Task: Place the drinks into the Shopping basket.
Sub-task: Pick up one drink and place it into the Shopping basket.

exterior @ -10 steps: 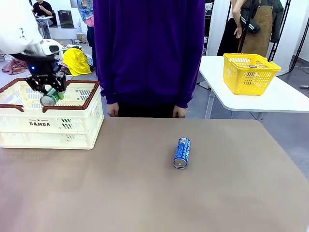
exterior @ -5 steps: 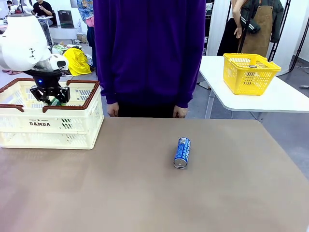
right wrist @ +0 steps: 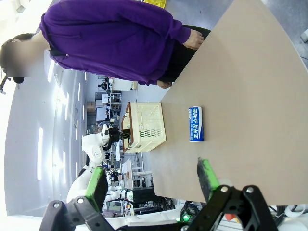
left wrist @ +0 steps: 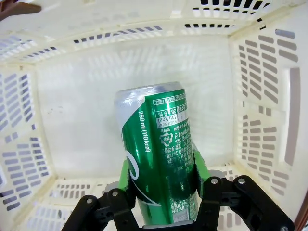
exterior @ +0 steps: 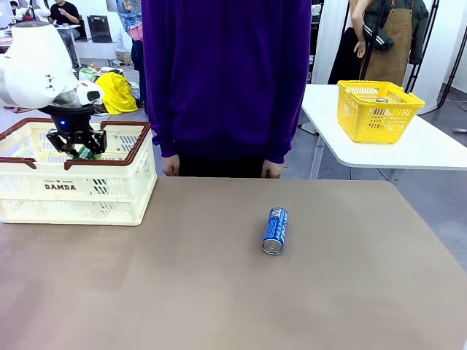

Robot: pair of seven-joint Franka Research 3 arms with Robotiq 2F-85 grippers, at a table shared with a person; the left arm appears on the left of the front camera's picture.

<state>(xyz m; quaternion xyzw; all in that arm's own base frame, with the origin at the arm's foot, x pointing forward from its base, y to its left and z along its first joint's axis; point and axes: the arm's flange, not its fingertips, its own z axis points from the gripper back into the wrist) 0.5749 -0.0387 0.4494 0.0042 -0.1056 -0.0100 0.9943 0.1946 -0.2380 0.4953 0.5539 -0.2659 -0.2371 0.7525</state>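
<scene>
Over the Shopping basket at the table's left end, the left gripper reaches down past the dark brown rim, its green pads pinching a green can from both sides. Seen from the left wrist, the can runs lengthwise between the fingers, its silver shoulder pointing toward the basket's cream floor and white print running along its side. It is inside the basket with slatted walls all round it; whether it touches the floor cannot be told. On the brown table a blue can lies on its side a little right of the middle, well apart from the basket, one silver end facing the robot's side. The right gripper looks across the table from its right side, jaws spread wide and holding nothing; the blue can and the basket lie well beyond its fingertips. A person in a purple top stands at the far edge, both hands hanging just above the table's edge. Behind, a yellow mesh basket sits on a white side table
</scene>
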